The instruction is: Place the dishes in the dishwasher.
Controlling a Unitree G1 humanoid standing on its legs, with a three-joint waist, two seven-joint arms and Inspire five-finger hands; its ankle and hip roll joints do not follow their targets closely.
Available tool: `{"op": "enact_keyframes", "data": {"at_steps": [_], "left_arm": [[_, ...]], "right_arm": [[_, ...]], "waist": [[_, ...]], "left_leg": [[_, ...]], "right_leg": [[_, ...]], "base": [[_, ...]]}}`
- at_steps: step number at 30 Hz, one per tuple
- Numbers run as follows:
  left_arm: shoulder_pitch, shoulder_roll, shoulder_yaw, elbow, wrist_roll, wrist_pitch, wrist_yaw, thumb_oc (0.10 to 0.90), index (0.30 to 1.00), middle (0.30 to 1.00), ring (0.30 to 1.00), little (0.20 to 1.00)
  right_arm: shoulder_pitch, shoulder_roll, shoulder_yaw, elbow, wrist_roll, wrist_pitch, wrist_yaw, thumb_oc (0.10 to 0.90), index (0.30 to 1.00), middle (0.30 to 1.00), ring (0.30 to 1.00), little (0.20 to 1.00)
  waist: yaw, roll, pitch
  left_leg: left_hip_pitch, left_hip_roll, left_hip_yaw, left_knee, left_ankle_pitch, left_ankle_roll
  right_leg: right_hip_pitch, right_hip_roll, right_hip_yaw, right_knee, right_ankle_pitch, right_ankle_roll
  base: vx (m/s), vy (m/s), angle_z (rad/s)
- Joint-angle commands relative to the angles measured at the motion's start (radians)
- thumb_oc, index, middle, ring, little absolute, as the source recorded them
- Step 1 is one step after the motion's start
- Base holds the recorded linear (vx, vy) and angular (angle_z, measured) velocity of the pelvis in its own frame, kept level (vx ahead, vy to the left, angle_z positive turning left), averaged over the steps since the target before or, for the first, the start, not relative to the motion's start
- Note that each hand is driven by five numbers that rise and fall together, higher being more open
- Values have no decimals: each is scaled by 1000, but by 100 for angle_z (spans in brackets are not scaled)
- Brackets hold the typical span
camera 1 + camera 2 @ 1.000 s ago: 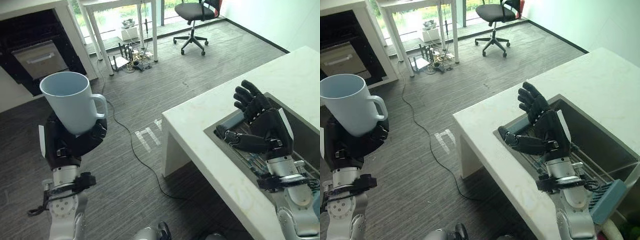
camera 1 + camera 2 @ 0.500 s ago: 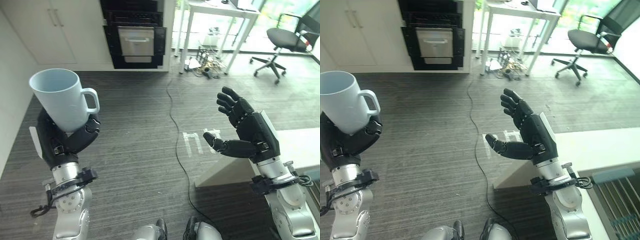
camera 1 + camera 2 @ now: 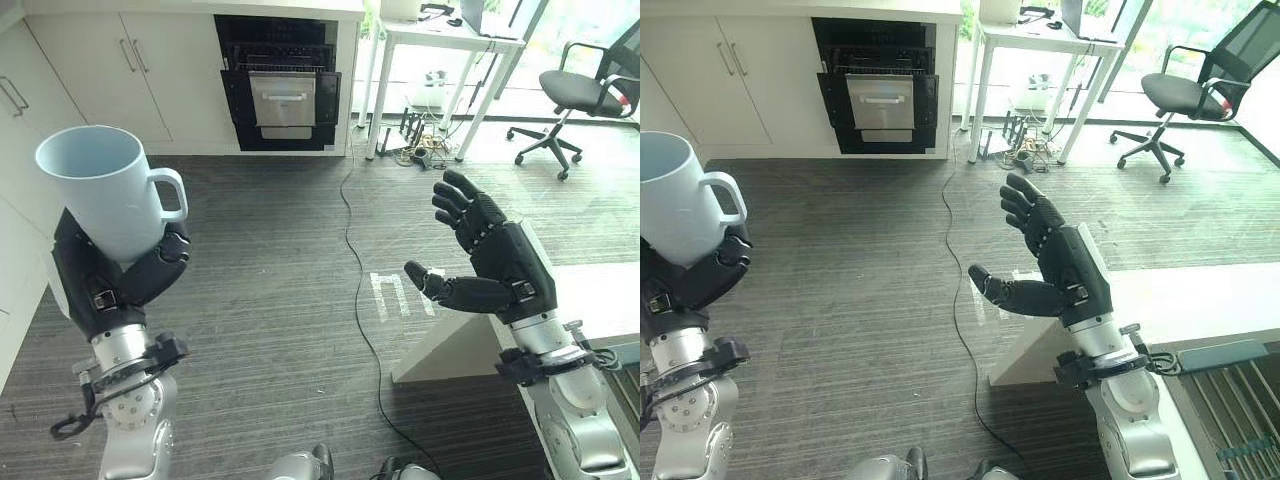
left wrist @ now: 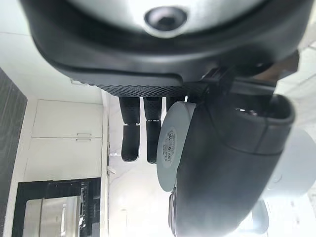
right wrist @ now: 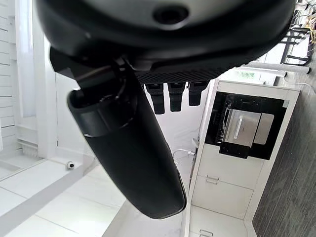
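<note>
Mug point(image 3: 105, 190), pale blue, sat high at the robot's left in the left eye view, gripped from below by the left hand point(image 3: 100, 285), whose dark fingers and thumb curled round its lower body. It stood nearly upright, its long axis tilted a little so the open mouth faced up and leaned toward the robot's left, and its handle stuck out toward the robot's right. Over on the other side the right hand point(image 3: 490, 260) hung in the air with fingers spread and straight, thumb out to the side, holding nothing. Behind them, across the dark striped floor point(image 3: 280, 290), stood the white cabinets point(image 3: 110, 90) with a black built-in appliance point(image 3: 285, 95) set into them, a white desk point(image 3: 440, 60) beside that, and an office chair point(image 3: 580, 100) far off at the robot's right.

The right eye view cut the mug point(image 3: 675, 205) off at its edge but brought in more at the robot's right: the white counter point(image 3: 1200, 300) under the right hand point(image 3: 1065, 265), and a rack of bars point(image 3: 1240, 420) in the corner.

The left wrist view gave what the head camera could not: the mug's round flat base point(image 4: 173, 145), pressed between the thumb and the fingers point(image 4: 131, 131).

The right wrist view looked past the right hand's straight fingers point(image 5: 170, 96) and thumb to the cabinets and the black appliance point(image 5: 247, 126).
</note>
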Motion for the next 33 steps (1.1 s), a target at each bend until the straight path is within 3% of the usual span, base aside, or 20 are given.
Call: {"op": "enact_keyframes", "data": {"at_steps": [1,2,7,13,14,16,17,19,21,23,24,28,33], "left_arm": [[-66,61,18,-112,54,-99,7,400,300,300,300,300],[-68,110,-94,-105,72,-136,-77,400,300,300,300,300],[-78,70,-113,-96,48,-123,-86,400,300,300,300,300],[-67,61,-99,-100,28,-138,-77,400,300,300,300,300],[-64,58,-98,-99,27,-142,-75,400,300,300,300,300],[-57,53,-97,-99,16,-155,-75,400,300,300,300,300],[-51,45,-93,-98,-1,-164,-92,400,300,300,300,300],[-38,39,-86,-106,-12,-163,-104,400,300,300,300,300],[-9,34,-70,-118,-25,-168,-114,400,300,300,300,300],[14,32,-55,-126,-35,-171,-107,400,300,300,300,300],[17,28,-51,-120,-37,-173,-105,400,300,300,300,300],[25,33,-44,-114,-35,-171,-103,400,300,300,300,300],[-18,58,-19,-110,-103,-140,-175,400,300,300,300,300]], "right_arm": [[-82,3,-18,-60,69,-81,-11,800,900,900,900,900],[-10,-23,-20,-47,116,-102,40,800,900,900,900,900],[-50,-28,-21,-47,109,-66,3,800,900,900,900,900],[-18,-32,-47,-55,94,-80,7,800,900,900,900,900],[-16,-38,-52,-54,95,-82,7,800,900,900,900,900],[-9,-51,-64,-51,93,-88,1,800,900,900,900,900],[-1,-57,-82,-40,78,-95,-3,800,900,900,900,900],[-3,-55,-90,-36,77,-90,-1,800,900,900,900,900],[2,-51,-101,-37,82,-92,13,800,900,900,900,900],[22,-51,-109,-50,87,-93,38,800,900,900,900,900],[30,-59,-107,-58,84,-92,38,800,900,900,900,900],[43,-75,-113,-58,109,-97,43,800,900,900,900,900],[39,-40,-105,-87,97,-80,-4,800,900,900,900,900]], "waist": [[-14,4,-90],[-114,22,-50],[-107,13,-82],[-107,7,-85],[-104,1,-81],[-90,-19,-67],[-79,-35,-46],[-84,-28,-31],[-87,0,-33],[-84,21,-42],[-85,27,-51],[-82,31,-66],[-60,18,-77]], "left_leg": [[40,89,-26,25,-93,-89],[56,30,-50,25,-104,-64],[50,33,-37,25,-99,-61],[69,63,-2,25,-74,-88],[79,60,6,25,-63,-94],[99,40,21,25,39,-121],[72,67,49,32,106,-156],[53,120,86,25,86,-148],[2,204,70,25,65,-166],[-79,275,18,25,103,-204],[-95,293,26,25,107,-213],[-89,288,32,25,83,-212],[-54,190,-1,25,13,-161]], "right_leg": [[5,12,0,5,-43,40],[-75,108,143,5,-5,18],[-72,141,181,5,-26,-7],[-57,142,152,5,-49,-23],[-52,135,149,5,-51,-28],[-38,113,141,5,-55,-42],[-15,89,128,5,-60,-44],[-9,87,106,5,-53,-41],[0,103,102,5,-63,-32],[14,112,114,5,-90,-31],[19,103,105,5,-102,-29],[25,72,83,5,-103,-13],[51,-1,72,5,-69,46]], "base": [[14,-48,-4],[27,-75,11],[57,-108,-16],[84,-178,-13],[89,-176,8],[129,-187,12],[147,-111,17],[38,41,37],[59,219,39],[184,359,46],[190,353,9],[160,292,-18],[184,307,18]]}}
